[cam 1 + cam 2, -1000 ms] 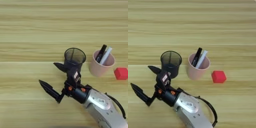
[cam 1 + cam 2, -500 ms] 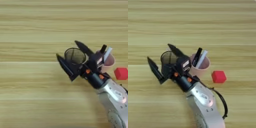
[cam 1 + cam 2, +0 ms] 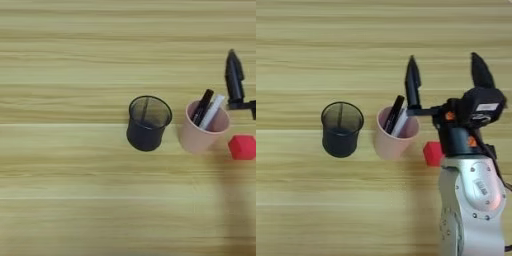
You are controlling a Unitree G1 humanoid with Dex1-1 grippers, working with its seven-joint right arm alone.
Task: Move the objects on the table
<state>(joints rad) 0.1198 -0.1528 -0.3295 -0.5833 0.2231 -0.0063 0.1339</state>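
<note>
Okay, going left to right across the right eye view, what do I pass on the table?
Black mesh cup → pink cup holding a black marker and a white pen → red cube → the open pincer on the robot arm.

A black mesh pen cup [image 3: 148,123] stands upright near the table's [image 3: 65,165] centre. At its 3 o'clock, just beside it, a pink cup [image 3: 202,133] holds a black marker [image 3: 202,106]; a red cube [image 3: 242,147] sits further along.
</note>
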